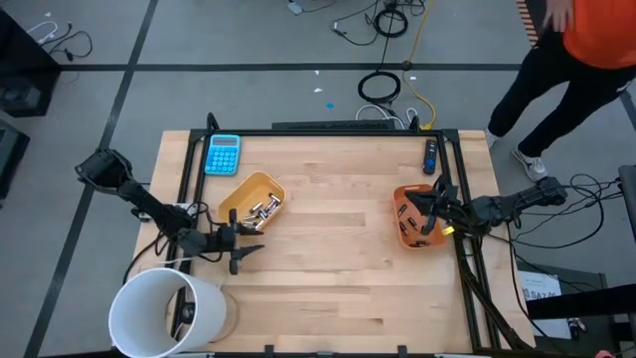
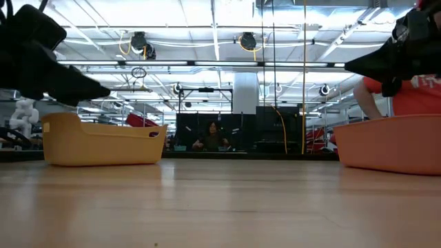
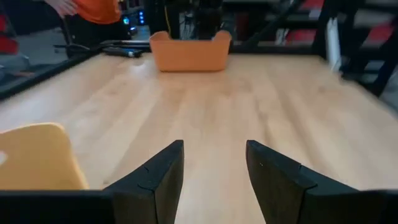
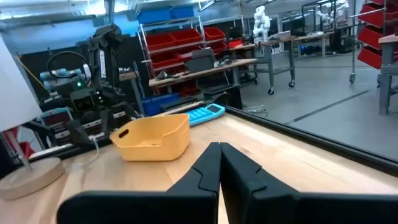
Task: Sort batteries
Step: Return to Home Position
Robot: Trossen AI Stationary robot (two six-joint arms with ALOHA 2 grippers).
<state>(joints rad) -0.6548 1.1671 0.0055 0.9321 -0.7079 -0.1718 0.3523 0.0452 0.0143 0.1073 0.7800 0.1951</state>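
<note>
Several small silvery batteries lie in a yellow tray on the table's left half; the tray also shows in the left wrist view and the right wrist view. An orange tray stands on the right half, far off in the left wrist view. My left gripper is open and empty just near of the yellow tray, its fingers pointing toward the table's right. My right gripper hovers over the orange tray, fingers shut, with nothing visible between them.
A blue calculator lies at the far left corner. A tall white cylinder stands at the near left corner. A dark object lies at the far right. A person in orange stands beyond the table. Bare wood lies between the trays.
</note>
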